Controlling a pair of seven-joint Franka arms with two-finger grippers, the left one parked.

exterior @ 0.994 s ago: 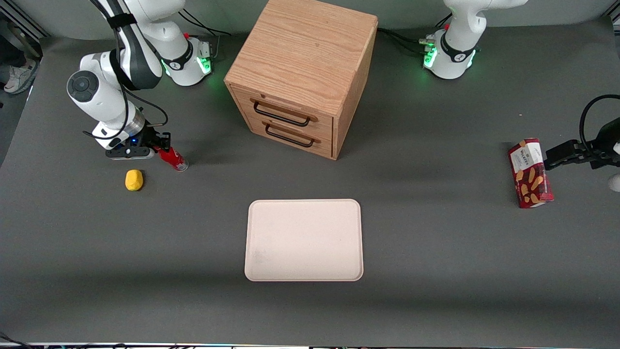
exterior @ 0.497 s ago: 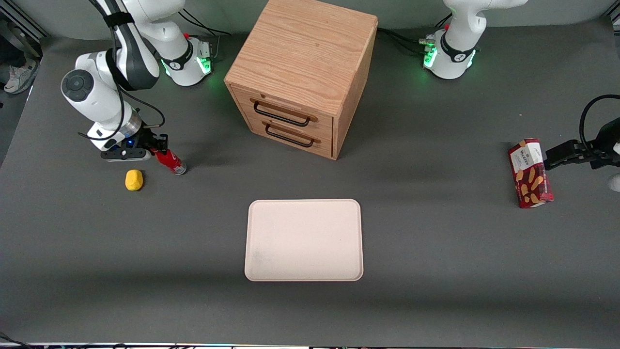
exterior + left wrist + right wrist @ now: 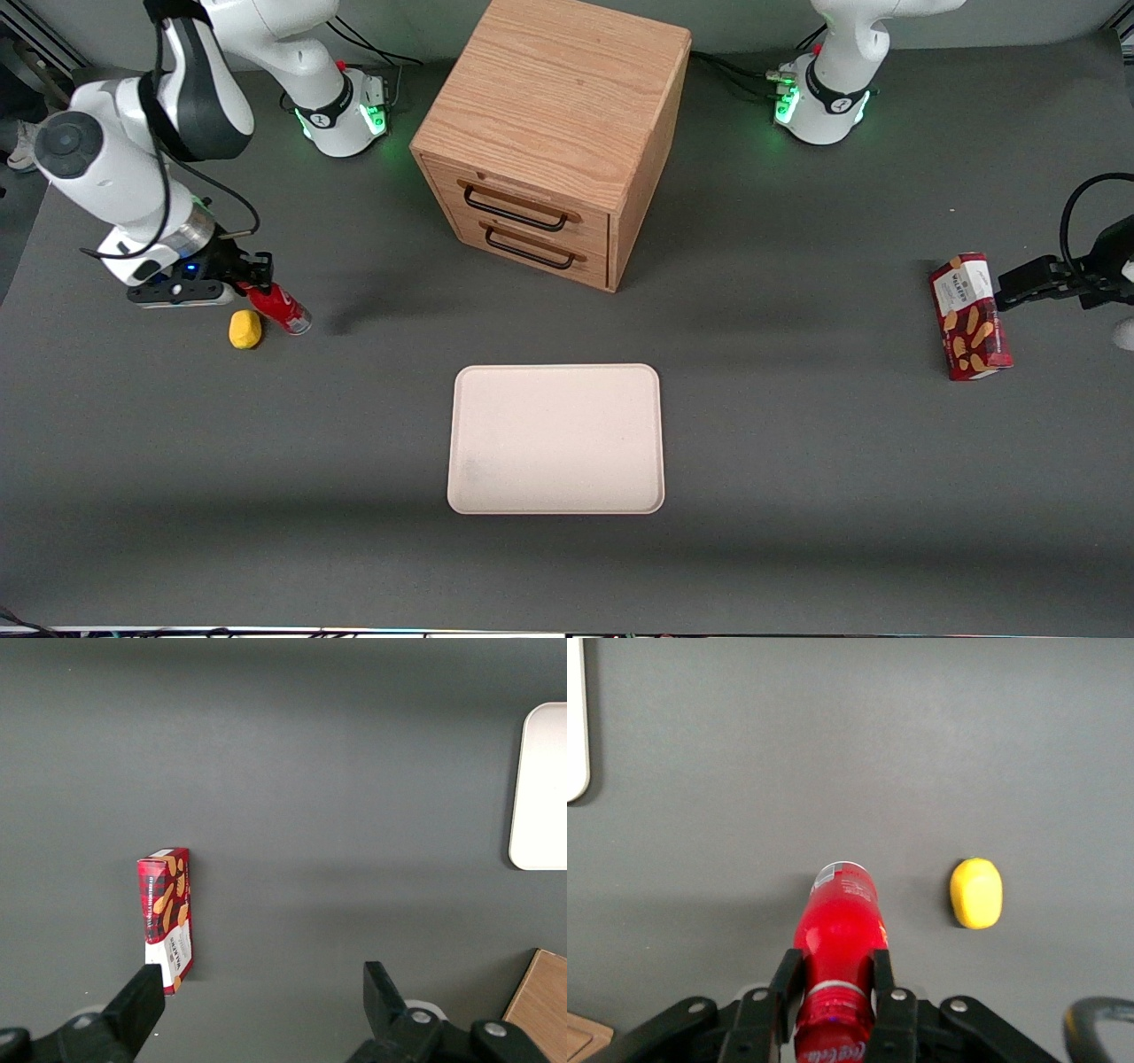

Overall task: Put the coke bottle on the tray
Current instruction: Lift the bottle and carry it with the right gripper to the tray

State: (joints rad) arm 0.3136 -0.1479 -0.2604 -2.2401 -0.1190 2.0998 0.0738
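My right gripper [image 3: 255, 285] is shut on the neck of the coke bottle [image 3: 280, 309], a small red bottle with a silvery base, and holds it tilted above the table at the working arm's end. In the right wrist view the fingers [image 3: 785, 977] clamp the coke bottle [image 3: 840, 923] just below its cap, base pointing away. The tray [image 3: 555, 439], pale cream-pink with a low rim, lies flat on the table nearer the front camera than the wooden cabinet, well apart from the bottle. Its edge shows in the right wrist view [image 3: 574, 726] and the left wrist view [image 3: 540, 788].
A yellow lemon-like object [image 3: 245, 329] lies on the table right beside the held bottle, also in the right wrist view [image 3: 975, 893]. A wooden two-drawer cabinet [image 3: 554, 133] stands mid-table. A red snack box [image 3: 970, 316] lies toward the parked arm's end.
The gripper with the coke bottle has risen and moved away from the cabinet toward the table's end; the bottle now hangs beside the yellow object. The tray has not moved.
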